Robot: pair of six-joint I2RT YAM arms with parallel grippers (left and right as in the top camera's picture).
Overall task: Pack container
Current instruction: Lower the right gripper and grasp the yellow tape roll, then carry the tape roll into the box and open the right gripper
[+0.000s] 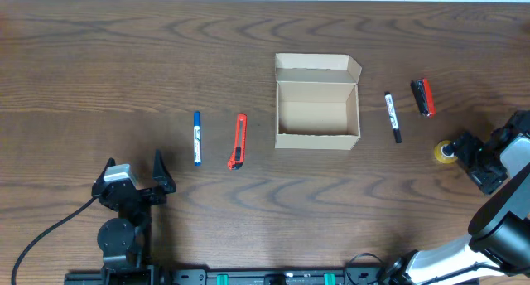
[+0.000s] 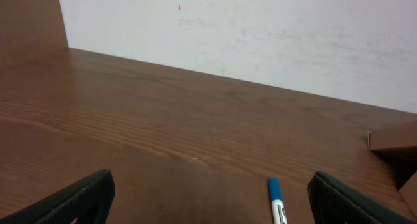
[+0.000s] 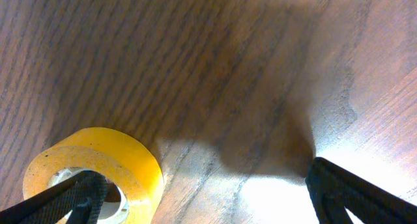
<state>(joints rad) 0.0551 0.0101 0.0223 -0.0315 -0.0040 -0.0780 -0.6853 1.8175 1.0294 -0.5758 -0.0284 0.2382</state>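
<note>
The container is an open tan cardboard box at the table's middle, its flap lid folded back; one corner shows in the left wrist view. A blue pen and a red utility knife lie to its left. A black marker and a red-and-black tool lie to its right. A yellow tape roll lies at the far right. My left gripper is open and empty, and the blue pen lies to its right. My right gripper is open, with its left finger over the hole of the tape roll.
The wooden table's far edge meets a white wall in the left wrist view. The right arm's body stands at the table's right edge, the left arm's base at the front left.
</note>
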